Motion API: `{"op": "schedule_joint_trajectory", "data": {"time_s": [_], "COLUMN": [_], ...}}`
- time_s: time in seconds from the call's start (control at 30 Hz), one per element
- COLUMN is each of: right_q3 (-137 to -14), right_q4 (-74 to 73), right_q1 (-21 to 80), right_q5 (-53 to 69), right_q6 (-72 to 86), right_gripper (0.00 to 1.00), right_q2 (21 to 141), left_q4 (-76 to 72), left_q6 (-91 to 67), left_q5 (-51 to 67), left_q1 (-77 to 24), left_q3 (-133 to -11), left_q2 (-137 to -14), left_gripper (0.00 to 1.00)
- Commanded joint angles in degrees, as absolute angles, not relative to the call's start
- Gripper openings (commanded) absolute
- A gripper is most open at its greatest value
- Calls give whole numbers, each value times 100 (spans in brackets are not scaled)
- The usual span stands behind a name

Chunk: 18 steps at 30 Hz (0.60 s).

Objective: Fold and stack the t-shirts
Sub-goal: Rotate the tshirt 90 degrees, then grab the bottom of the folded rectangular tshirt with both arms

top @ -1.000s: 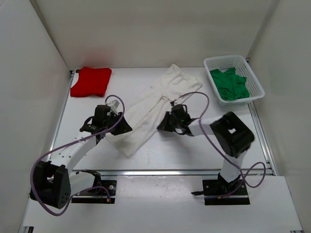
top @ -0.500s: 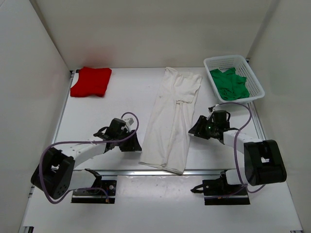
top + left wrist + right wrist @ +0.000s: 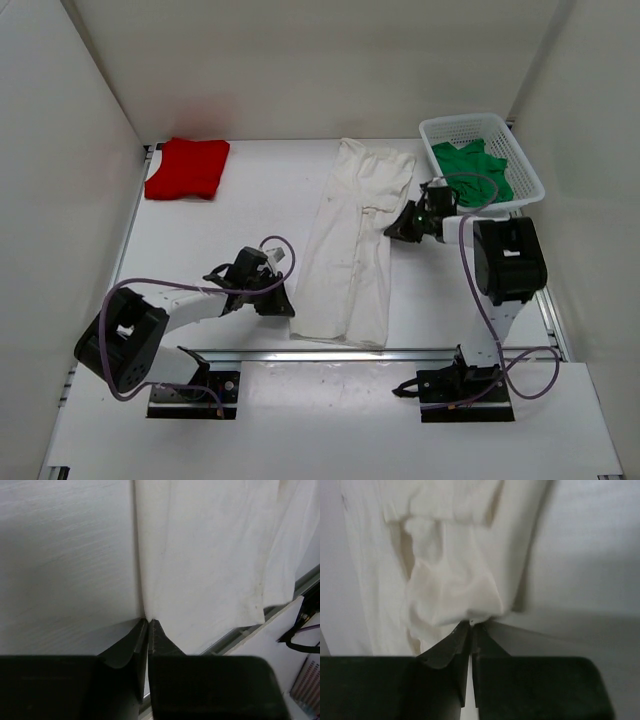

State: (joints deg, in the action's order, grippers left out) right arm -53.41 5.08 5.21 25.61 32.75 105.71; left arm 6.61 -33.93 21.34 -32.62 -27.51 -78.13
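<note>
The white t-shirt [image 3: 355, 245] lies as a long narrow strip down the middle of the table. My left gripper [image 3: 287, 306] is shut on its left edge near the front end; in the left wrist view the gripper [image 3: 148, 620] pinches the edge of the cloth [image 3: 210, 555]. My right gripper [image 3: 399, 229] is shut on the strip's right edge at a bunched sleeve; the right wrist view shows the gripper [image 3: 471, 624] closed on that fold [image 3: 447, 592]. The red t-shirt [image 3: 187, 167] lies folded at the back left. The green t-shirt [image 3: 474, 172] lies crumpled in the basket.
A white mesh basket [image 3: 528, 165] stands at the back right, close behind my right arm. The table's front metal rail [image 3: 400, 352] runs just below the strip's front end and shows in the left wrist view [image 3: 235, 636]. White walls enclose the table.
The white t-shirt went from lying diagonally to a straight strip. My right gripper moved back along its right edge toward the basket. My left gripper shifted slightly nearer the front.
</note>
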Motion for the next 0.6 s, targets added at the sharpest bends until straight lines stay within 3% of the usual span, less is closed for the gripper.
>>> {"op": "schedule_joint_trajectory", "data": {"time_s": [0.0, 0.27, 0.37, 0.43, 0.5, 0.57], "right_q3": [-6526, -8699, -7992, -6835, -6087, -5486], "right_q4": [11, -1615, -1382, -978, -651, -344], "right_q1": [720, 1388, 1459, 1380, 1310, 1213], "right_q5": [2558, 2673, 2145, 2092, 2030, 2074], "right_q6": [2893, 2320, 2311, 2486, 2592, 2654], "right_gripper": [1, 1, 0, 0, 7, 31], "right_q2": [11196, 12304, 11675, 11111, 10357, 9810], "left_q4": [580, 659, 729, 817, 922, 1089], "left_q6": [-3542, -3717, -3718, -3656, -3499, -3446], "left_q5": [2162, 2198, 2259, 2276, 2250, 2189], "left_q1": [-3156, -3050, -3076, -3006, -2927, -2804], "left_q3": [-2496, -2206, -2180, -2180, -2214, -2180], "left_q2": [-7401, -6777, -6750, -6697, -6680, -6627], "left_gripper": [13, 10, 11, 13, 25, 44]}}
